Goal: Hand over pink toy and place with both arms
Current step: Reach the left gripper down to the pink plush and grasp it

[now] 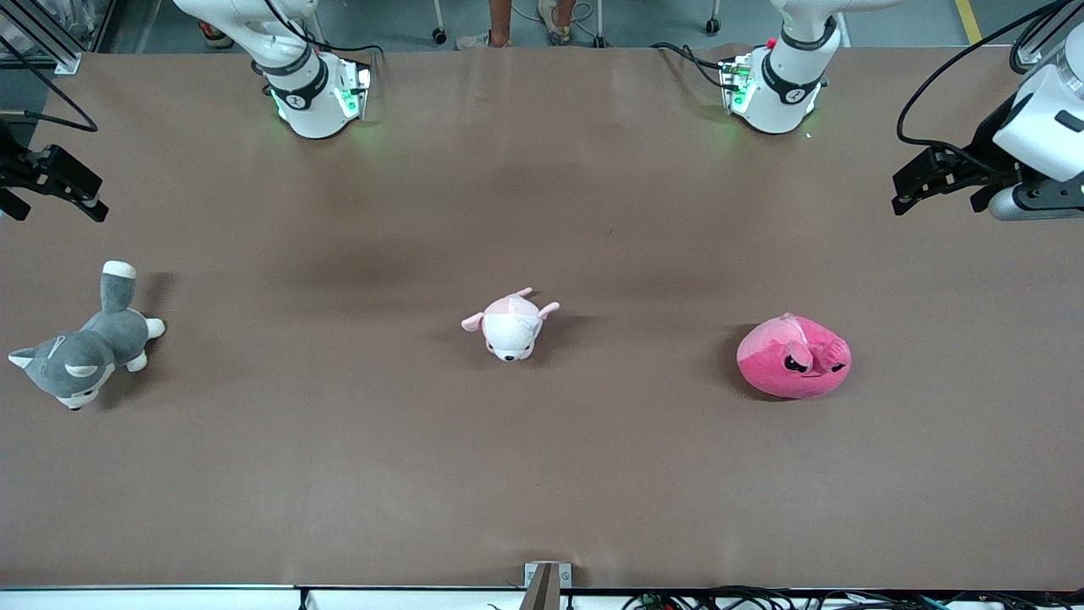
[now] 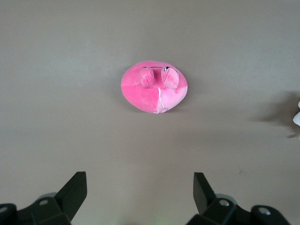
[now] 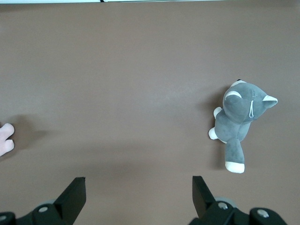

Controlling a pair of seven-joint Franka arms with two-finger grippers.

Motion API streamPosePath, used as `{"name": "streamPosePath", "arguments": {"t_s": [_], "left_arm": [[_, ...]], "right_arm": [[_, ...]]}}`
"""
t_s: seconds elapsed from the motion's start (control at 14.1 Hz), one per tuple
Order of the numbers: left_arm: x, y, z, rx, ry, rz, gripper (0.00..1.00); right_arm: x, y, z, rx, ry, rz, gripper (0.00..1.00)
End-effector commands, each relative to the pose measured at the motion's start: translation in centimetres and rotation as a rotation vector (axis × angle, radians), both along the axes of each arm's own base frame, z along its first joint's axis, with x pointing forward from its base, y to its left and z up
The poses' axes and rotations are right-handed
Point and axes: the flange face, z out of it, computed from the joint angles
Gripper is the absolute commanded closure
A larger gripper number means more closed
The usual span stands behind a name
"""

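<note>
Two grippers spread, empty: left gripper [image 2: 139, 194] high over counter's [image 1: 542, 474] left-arm end, round hot-pink plush toy [image 1: 793, 357] at its 12 o'clock; right gripper [image 3: 138, 196] waits. Descend centred, pinch plush body deep.

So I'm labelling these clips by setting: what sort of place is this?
Probably a robotics lab or test bench: two white arms bolted to a brown-covered table, plush toys laid out on it, cables along the edge, and chair castors on the floor.
</note>
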Motion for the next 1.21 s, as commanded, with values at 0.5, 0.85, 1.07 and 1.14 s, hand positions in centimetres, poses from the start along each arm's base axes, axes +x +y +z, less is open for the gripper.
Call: {"name": "streamPosePath", "arguments": {"t_s": [0.5,0.85,1.07,1.14], "left_arm": [[5.5,3.2,-4.5,0.056,0.022,0.027,0.00],[11.9,3.3,-14.8,0.027,-0.001,0.031,0.00],[13.9,4.5,-20.1,0.008,-0.012,0.053,0.00],[14.2,4.9,-21.7,0.000,-0.015,0.060,0.00]], "right_arm": [[0.3,-0.3,0.1,-0.011,0.004,-0.005,0.00],[0.7,-0.3,0.1,-0.011,-0.002,-0.006,0.00],[1.2,-0.1,-0.5,-0.009,0.007,-0.004,0.00],[1.6,0.2,-1.1,-0.009,0.018,0.000,0.00]]}}
